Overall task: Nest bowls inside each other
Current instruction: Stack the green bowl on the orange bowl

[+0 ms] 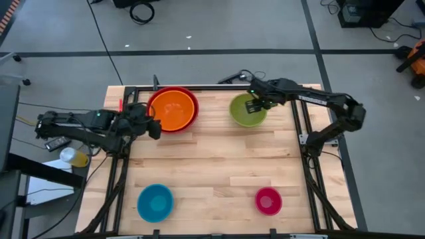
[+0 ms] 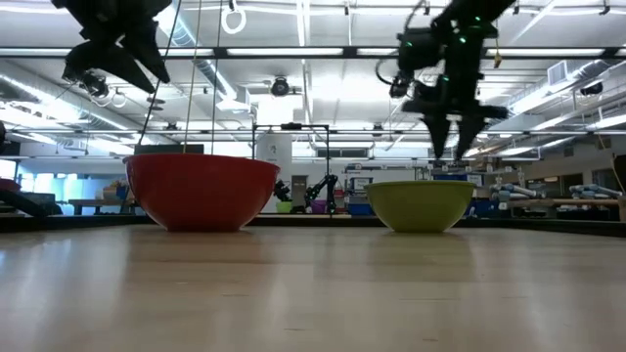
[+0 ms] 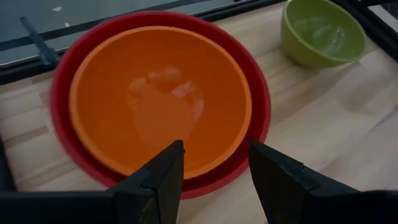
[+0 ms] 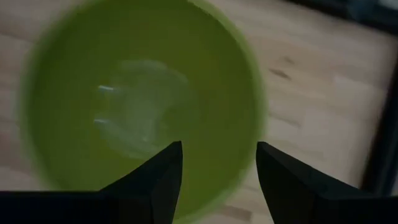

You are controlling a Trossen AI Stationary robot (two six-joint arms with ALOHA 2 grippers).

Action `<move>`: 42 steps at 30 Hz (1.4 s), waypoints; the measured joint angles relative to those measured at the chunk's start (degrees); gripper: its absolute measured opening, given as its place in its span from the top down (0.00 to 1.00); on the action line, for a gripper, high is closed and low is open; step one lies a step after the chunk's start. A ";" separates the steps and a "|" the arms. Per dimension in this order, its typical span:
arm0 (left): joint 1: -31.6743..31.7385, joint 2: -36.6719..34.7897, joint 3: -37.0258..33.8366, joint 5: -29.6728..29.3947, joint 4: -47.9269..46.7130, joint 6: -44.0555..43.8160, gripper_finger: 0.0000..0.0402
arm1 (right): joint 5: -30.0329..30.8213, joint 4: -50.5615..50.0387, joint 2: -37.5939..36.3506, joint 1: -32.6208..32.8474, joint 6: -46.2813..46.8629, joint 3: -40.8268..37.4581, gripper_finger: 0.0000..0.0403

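An orange bowl (image 1: 174, 109) sits nested inside the red bowl (image 1: 155, 101) at the table's far left. The olive green bowl (image 1: 248, 110) stands on its base at the far right. A blue bowl (image 1: 155, 202) and a magenta-pink bowl (image 1: 268, 200) stand near the front edge. My left gripper (image 3: 214, 163) hovers open, high above the table, just left of the red bowl's (image 3: 261, 112) rim. My right gripper (image 4: 219, 163) hangs open above the green bowl (image 4: 137, 106), pointing steeply down over its inside, apart from it in the low view (image 2: 448, 147).
A black metal frame (image 1: 302, 126) borders the wooden table on its left, right and far sides. Bare wood lies across the middle of the table between the far bowls and the two near ones.
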 joint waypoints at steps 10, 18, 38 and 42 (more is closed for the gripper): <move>0.04 5.45 0.00 -0.13 5.69 0.06 0.54 | -3.86 10.31 0.10 -5.96 -2.79 -11.38 0.48; 0.04 8.10 0.00 1.23 5.73 -3.41 0.54 | -7.92 20.13 1.76 -5.80 -9.53 -13.11 0.71; 4.39 6.32 4.32 -0.76 8.42 1.01 0.54 | -4.63 49.64 1.23 4.61 -9.98 0.49 0.94; 4.41 5.60 7.54 -5.68 8.15 10.30 0.54 | -6.73 49.51 12.34 5.73 -12.54 10.75 0.91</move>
